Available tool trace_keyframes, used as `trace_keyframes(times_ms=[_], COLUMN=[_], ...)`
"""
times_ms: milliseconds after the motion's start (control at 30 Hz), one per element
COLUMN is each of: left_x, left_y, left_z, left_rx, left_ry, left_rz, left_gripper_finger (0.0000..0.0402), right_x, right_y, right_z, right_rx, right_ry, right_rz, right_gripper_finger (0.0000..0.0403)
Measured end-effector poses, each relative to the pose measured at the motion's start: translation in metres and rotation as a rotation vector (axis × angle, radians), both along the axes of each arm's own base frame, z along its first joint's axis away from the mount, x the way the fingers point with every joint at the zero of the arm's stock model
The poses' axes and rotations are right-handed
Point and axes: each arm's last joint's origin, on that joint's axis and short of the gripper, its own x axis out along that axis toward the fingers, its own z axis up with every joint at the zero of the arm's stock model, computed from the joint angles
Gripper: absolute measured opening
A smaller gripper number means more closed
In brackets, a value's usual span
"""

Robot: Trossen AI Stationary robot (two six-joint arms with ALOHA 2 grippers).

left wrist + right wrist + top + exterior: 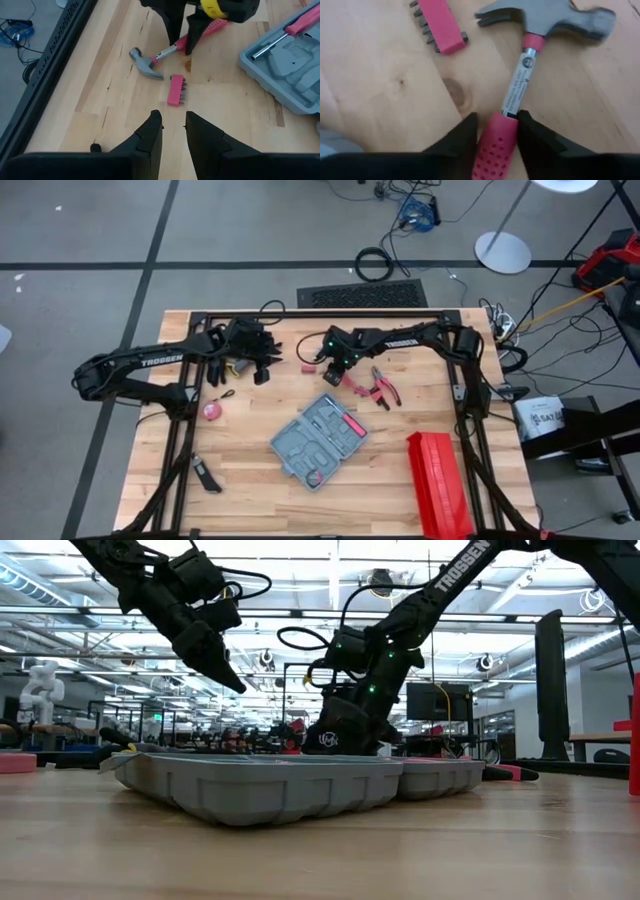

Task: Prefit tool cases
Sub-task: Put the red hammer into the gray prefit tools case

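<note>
Two arms work at the table: the left arm [140,365] and the right arm [410,337]. That makes two grippers, the left gripper [172,120] and the right gripper [495,120].

There is one case [300,448], lying open in two joined halves. In it lies one pink-handled driver [270,45].

On the table [400,490] there is one hammer [145,62], one pink bit holder [176,90] and one pair of pliers [383,388].

There is also one red box [438,485], one round pink item [211,410] and one small dark tool [207,475]. What kind of tool that last one is cannot be told.
</note>
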Motion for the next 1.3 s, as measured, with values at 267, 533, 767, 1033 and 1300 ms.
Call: trace_keyframes(times_ms=[267, 533, 767, 1033, 1300], left_x=[0.000, 0.000, 0.000, -0.001, -0.001], left_y=[0.000, 0.000, 0.000, 0.000, -0.001], left_z=[0.000, 0.000, 0.000, -0.001, -0.001], left_rx=[0.000, -0.015, -0.014, -0.019, -0.022], left_ry=[0.000, 0.001, 0.001, 0.009, 0.014], left_rz=[0.000, 0.011, 0.011, 0.011, 0.009], left_gripper_finger=[0.0091, 0.0091, 0.0091, 0.0091, 0.0091], right_x=[-0.004, -0.027, -0.033, -0.033, -0.025], right_y=[0.003, 0.015, 0.038, 0.044, 0.052], right_z=[0.025, 0.106, 0.134, 0.114, 0.089], right_rx=[-0.027, -0.055, -0.066, -0.189, -0.066], right_ry=[-0.043, -0.149, -0.201, -0.025, 0.024], right_rz=[0.042, 0.026, 0.027, 0.054, 0.168], right_gripper_finger=[0.0070, 0.0000, 0.0004, 0.0001, 0.0087])
